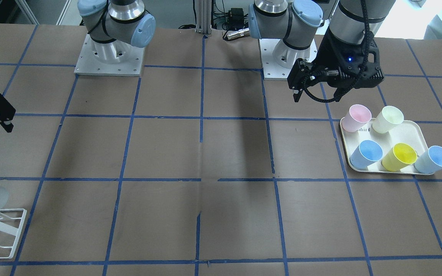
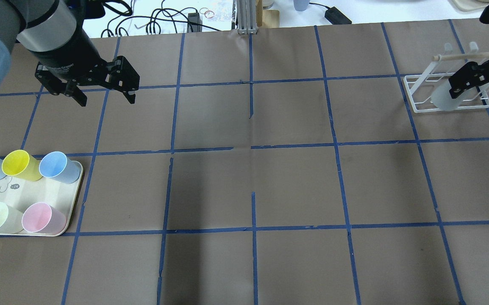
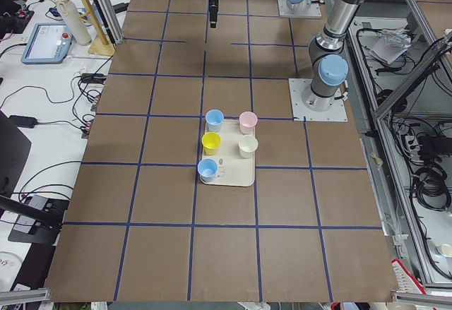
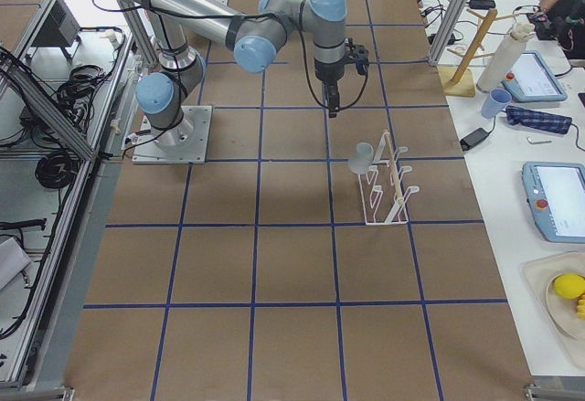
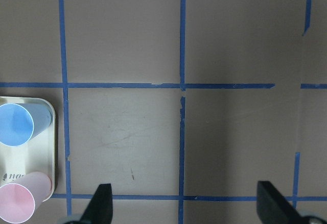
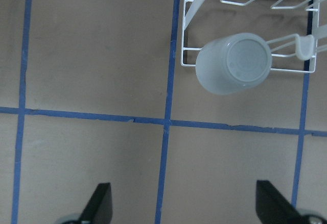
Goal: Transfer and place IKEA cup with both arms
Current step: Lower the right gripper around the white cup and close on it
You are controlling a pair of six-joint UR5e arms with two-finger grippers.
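IKEA cup [image 6: 232,63] hangs inverted on a peg of the white rack [image 6: 192,10], base toward the right wrist camera; front-facing view cuts it off at the frame edge, and overhead the right gripper [image 2: 477,80] partly covers it. Right jaws spread wide, empty. Left gripper [image 2: 106,99] jaws likewise spread, empty, near the tray [image 2: 70,195] of coloured cups.

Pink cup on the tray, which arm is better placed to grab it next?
Left. The open left gripper hangs near the tray holding the pink cup; the right gripper is across the table by the rack with the IKEA cup.
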